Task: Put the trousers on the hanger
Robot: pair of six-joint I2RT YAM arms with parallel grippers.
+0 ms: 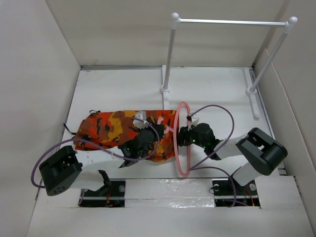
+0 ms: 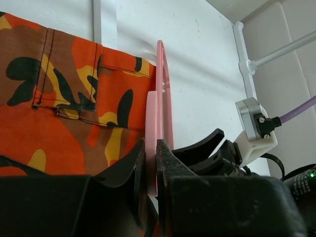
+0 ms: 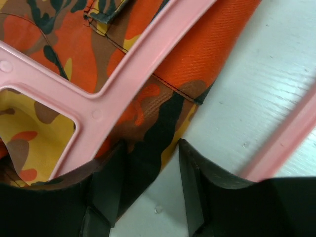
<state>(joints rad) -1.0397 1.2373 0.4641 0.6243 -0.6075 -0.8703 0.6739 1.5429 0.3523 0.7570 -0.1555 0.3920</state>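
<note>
The white table [image 1: 123, 89] carries the camouflage trousers [image 1: 108, 127], lying flat, and the rail stand [image 1: 169, 54].

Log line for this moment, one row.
left gripper: shut on hanger | right gripper: open, over trousers edge | trousers: lying on table

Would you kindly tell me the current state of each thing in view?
Trousers, lying spread flat, not hung.
Hanger, pinched by the left hand, lying against the trousers' end.
Left hand, shut on the hanger.
Right hand, open over the trousers' edge.
Rail stand, upright at the far side.
</note>
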